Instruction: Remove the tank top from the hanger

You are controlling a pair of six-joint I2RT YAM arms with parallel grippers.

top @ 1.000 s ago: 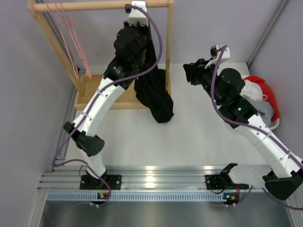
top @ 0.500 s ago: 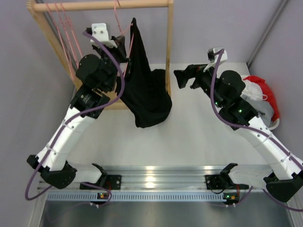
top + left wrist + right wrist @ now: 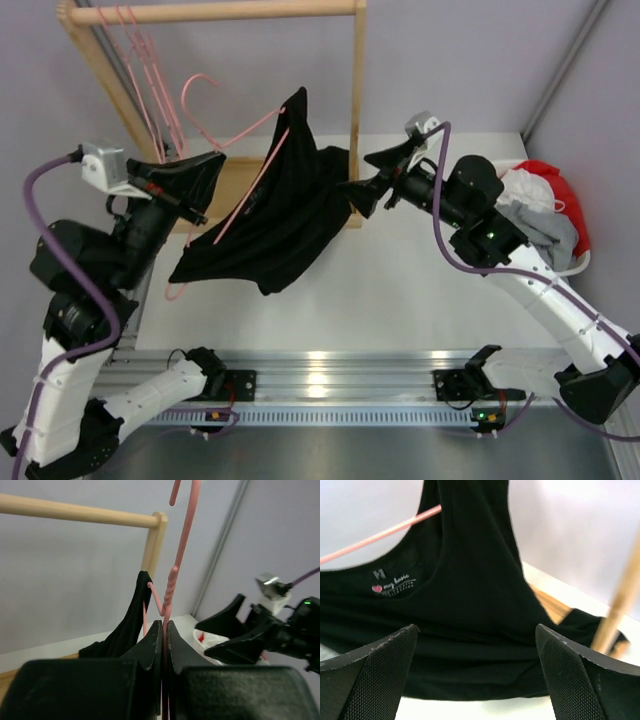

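The left claw point(image 3: 164, 628) is clamped on the twisted neck of the pink hanger point(image 3: 252, 188), holding it in the air over the left of the surface point(image 3: 420, 280), just near of the wooden rack point(image 3: 357, 90). The black tank top point(image 3: 280, 215) drapes from it, its long axis slanting from far right to near left. The right claw point(image 3: 361, 178), jaws wide apart, points left at the garment's right edge and is the nearer to the free cloth. The fabric looks soft, matte and limp; the hanger is thin, stiff wire.
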